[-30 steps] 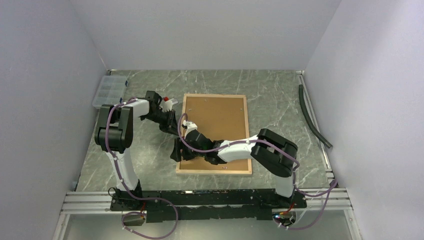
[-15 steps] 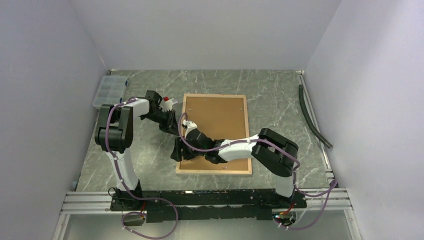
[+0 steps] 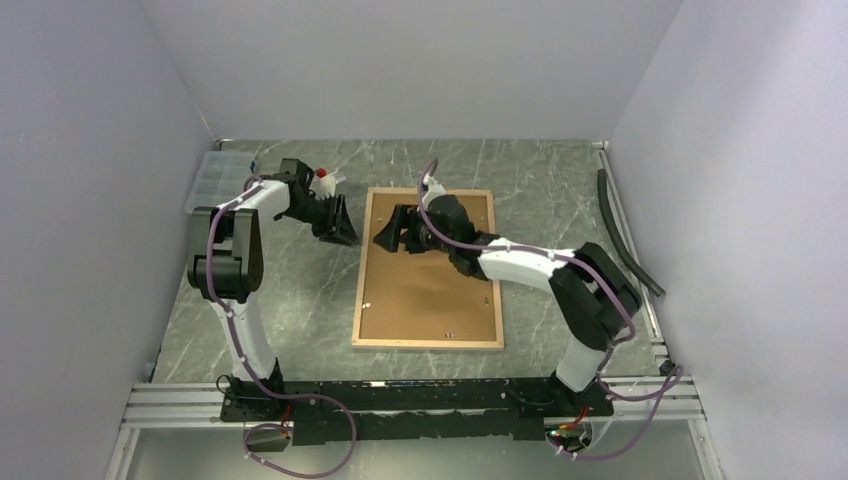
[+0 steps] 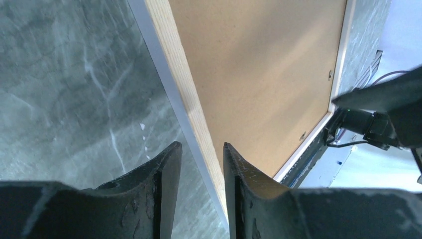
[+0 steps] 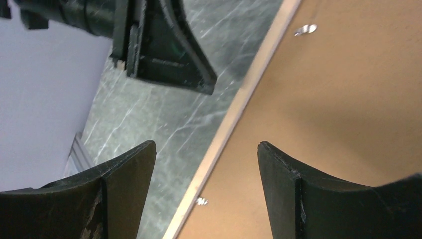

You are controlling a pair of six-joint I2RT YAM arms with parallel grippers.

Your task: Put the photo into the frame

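The frame (image 3: 428, 343) lies face down on the table, its light-wood back rim around a brown fibreboard backing panel (image 3: 432, 290). The photo is hidden. My left gripper (image 3: 343, 230) hovers just off the frame's upper left edge. In the left wrist view the left gripper (image 4: 201, 145) is open, with the wood rim (image 4: 174, 64) running below the gap. My right gripper (image 3: 385, 238) is over the frame's upper left part. In the right wrist view the right gripper (image 5: 206, 144) is wide open above the rim (image 5: 249, 84) and holds nothing.
A clear compartment box (image 3: 215, 180) sits at the back left. A black hose (image 3: 625, 235) lies along the right wall. Small metal tabs (image 5: 305, 30) stick out of the frame's inner edge.
The right arm swung from the frame's lower left up to its upper left. The left gripper moved a little toward the back of the table. Both grippers opened wider.
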